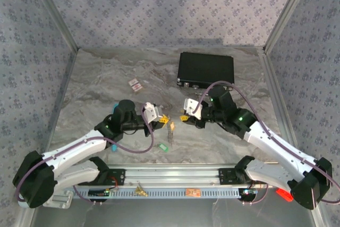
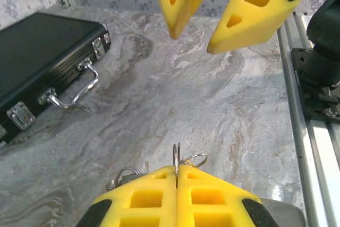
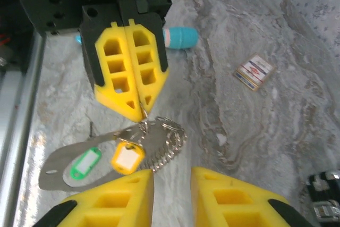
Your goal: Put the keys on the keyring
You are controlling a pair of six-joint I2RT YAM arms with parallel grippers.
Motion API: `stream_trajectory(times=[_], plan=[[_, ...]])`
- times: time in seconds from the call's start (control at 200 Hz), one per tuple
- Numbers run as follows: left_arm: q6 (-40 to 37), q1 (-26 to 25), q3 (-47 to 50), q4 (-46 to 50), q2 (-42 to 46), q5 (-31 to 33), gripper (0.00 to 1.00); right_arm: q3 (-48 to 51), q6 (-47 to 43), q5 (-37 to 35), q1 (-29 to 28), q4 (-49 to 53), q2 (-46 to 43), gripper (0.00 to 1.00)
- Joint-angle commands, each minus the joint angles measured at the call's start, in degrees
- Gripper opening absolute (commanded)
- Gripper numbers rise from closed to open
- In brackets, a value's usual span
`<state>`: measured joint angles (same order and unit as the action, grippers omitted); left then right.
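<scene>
My left gripper [image 3: 139, 106] is shut on the top of the keyring [image 3: 171, 137], a silvery bumpy hoop that hangs below its fingertips above the table. In the left wrist view the keyring's rim [image 2: 176, 155] sticks up edge-on between the closed pads of the left gripper [image 2: 176, 170]. The yellow-headed key [image 3: 127, 158] dangles beside the hoop; I cannot tell whether it is threaded on. The green-headed key [image 3: 85, 164] lies on the table in the shadow, also seen from above [image 1: 163, 145]. My right gripper [image 3: 172, 184] is open, close to the right of the hoop, holding nothing.
A black case [image 1: 206, 68] stands at the back right. A red-and-white card [image 1: 136, 84] lies at the back left. The teal pen [image 3: 180, 38] lies under the left arm. A metal rail [image 1: 175, 174] runs along the near edge.
</scene>
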<state>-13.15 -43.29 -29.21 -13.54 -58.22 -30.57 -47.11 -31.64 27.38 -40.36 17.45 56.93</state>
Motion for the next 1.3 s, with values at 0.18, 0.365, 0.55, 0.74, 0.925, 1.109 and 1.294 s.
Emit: stream_trajectory(times=[0.18,0.365,0.55,0.74,0.925,1.109,1.294], plan=[[-5.6,-0.4,0.5,-10.0,1.0,-3.3,0.00,4.9,8.9,7.0,0.3,-9.5,0.9,0.30],[-6.0,-0.8,0.8,-10.6,0.8,-4.6,0.00,5.2,9.6,7.9,0.2,-12.8,2.6,0.29],[-6.1,-1.0,0.8,-10.5,0.9,-4.7,0.00,5.0,9.3,8.6,-0.2,-13.3,3.7,0.26],[-5.9,-1.2,0.8,-10.8,0.7,-4.8,0.00,4.6,9.2,10.1,-0.5,-13.2,4.6,0.24],[-5.7,-1.2,1.0,-11.3,0.8,-5.3,0.00,4.3,8.5,9.7,-1.0,-13.0,5.2,0.24],[-5.4,-1.3,1.1,-12.1,0.8,-6.1,0.00,3.9,8.5,10.0,-1.3,-13.7,6.1,0.20],[-5.1,-1.3,1.3,-12.7,0.7,-6.5,0.00,3.6,9.0,10.7,-1.5,-14.7,6.5,0.14]])
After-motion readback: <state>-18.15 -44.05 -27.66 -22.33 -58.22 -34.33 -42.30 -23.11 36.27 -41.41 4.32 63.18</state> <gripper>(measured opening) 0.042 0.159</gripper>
